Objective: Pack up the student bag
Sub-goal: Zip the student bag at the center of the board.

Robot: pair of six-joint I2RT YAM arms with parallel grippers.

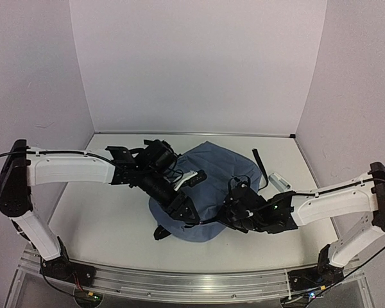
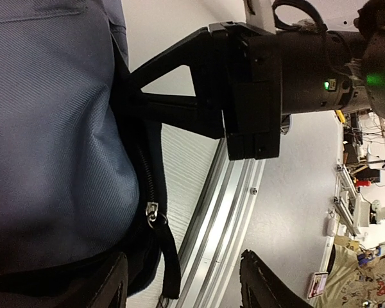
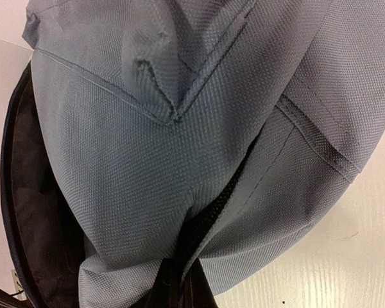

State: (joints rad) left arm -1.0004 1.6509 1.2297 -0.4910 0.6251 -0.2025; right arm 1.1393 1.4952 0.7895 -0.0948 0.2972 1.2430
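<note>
Lying in the middle of the worktop [image 1: 102, 218], the student bag [image 1: 212, 170] is reached by both arms at its near edge. The left claw [image 2: 183, 253] is seen with its fingers spread well apart and nothing gripped; a zipper pull [image 2: 153, 212] and a black strap [image 2: 170, 256] of the bag are seen near the gap. The right claw [image 2: 141, 99] is closed tight, its tips pinched on the bag's dark zippered rim, and slate-blue fabric is bunched towards it.
</note>
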